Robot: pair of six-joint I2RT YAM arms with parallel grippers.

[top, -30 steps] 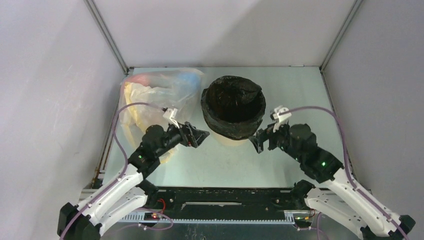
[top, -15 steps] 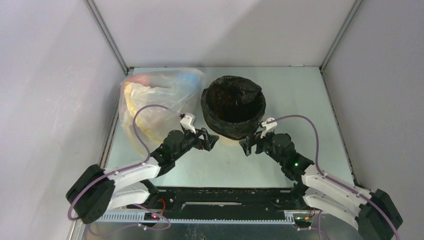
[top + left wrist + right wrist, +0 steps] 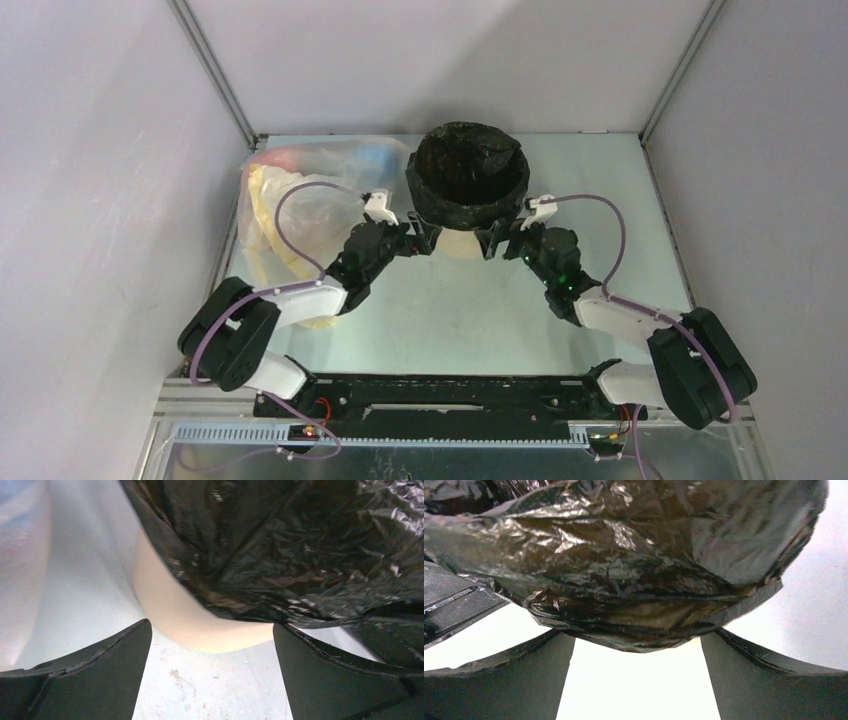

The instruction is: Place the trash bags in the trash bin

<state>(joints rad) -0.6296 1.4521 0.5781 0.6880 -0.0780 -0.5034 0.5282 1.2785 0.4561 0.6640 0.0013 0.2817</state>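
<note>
Bin (image 3: 458,246) lined w/ black bag (image 3: 470,172); L hand (image 3: 420,240) & R hand (image 3: 496,243) both open, flanking it.

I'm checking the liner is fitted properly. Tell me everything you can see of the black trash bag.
The black trash bag is thin, glossy, crinkled plastic. It lines the tan bucket, its mouth open upward, its edge folded over the rim and hanging down the outer wall, leaving the base bare. The left gripper and right gripper flank its hem, jaws open.
</note>
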